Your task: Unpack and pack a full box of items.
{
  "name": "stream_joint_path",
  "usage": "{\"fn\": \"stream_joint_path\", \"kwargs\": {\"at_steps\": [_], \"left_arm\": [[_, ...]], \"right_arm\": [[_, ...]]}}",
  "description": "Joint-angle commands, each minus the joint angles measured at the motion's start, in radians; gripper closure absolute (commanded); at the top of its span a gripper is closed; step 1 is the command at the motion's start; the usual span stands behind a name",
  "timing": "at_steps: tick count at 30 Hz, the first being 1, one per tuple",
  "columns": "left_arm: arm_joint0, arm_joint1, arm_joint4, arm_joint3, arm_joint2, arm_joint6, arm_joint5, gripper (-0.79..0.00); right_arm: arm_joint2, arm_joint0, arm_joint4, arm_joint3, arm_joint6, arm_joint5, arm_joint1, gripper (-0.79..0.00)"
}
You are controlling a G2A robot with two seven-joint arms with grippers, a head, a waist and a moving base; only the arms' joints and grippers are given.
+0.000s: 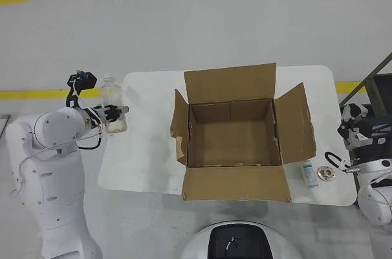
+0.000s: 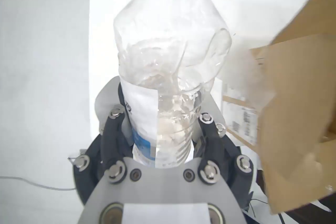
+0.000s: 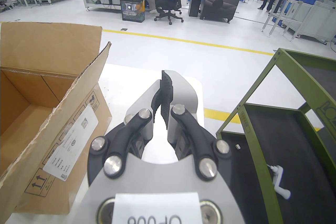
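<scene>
Left gripper (image 2: 162, 117) — snug around bottle (image 2: 168, 36)

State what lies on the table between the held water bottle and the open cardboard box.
Nothing: in the top view, only bare white table separates the bottle from the nearest flap of the box.

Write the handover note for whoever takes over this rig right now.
Left hand: shut on a clear plastic bottle, held at the table's left edge.
Right hand: shut, empty, right of the cardboard box.
Box: flaps open, nothing inside. A small bottle and a metal ring lie right of it.
Done: unpacking, apparently. Left: set the bottle down, then repack.
</scene>
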Motion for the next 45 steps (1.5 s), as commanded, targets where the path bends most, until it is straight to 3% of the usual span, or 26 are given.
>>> {"fn": "stream_joint_path", "kwargs": {"at_steps": [1, 11, 27, 29, 35, 40, 45], "left_arm": [[-0.016, 0.003, -0.034, -0.018, 0.007, -0.004, -0.017, 0.0], [-0.061, 0.008, -0.18, -0.099, 0.065, 0.016, -0.016, 0.0], [-0.061, 0.008, -0.191, -0.102, 0.071, 0.025, -0.014, 0.0], [-0.061, 0.004, -0.234, -0.115, 0.097, 0.069, -0.013, 0.0], [-0.183, -0.019, -0.43, -0.064, 0.241, 0.114, 0.016, 0.0], [-0.276, -0.041, -0.58, 0.009, 0.366, 0.096, 0.041, 0.0], [-0.301, -0.054, -0.717, 0.079, 0.436, 0.035, 0.119, 0.0]], "right_arm": [[0.0, 0.0, 0.0, 0.0, 0.0, 0.0, 0.0, 0.0], [0.0, 0.0, 0.0, 0.0, 0.0, 0.0, 0.0, 0.0], [0.0, 0.0, 0.0, 0.0, 0.0, 0.0, 0.0, 0.0], [0.0, 0.0, 0.0, 0.0, 0.0, 0.0, 0.0, 0.0], [0.0, 0.0, 0.0, 0.0, 0.0, 0.0, 0.0, 0.0], [0.0, 0.0, 0.0, 0.0, 0.0, 0.0, 0.0, 0.0], [0.0, 0.0, 0.0, 0.0, 0.0, 0.0, 0.0, 0.0]]}}
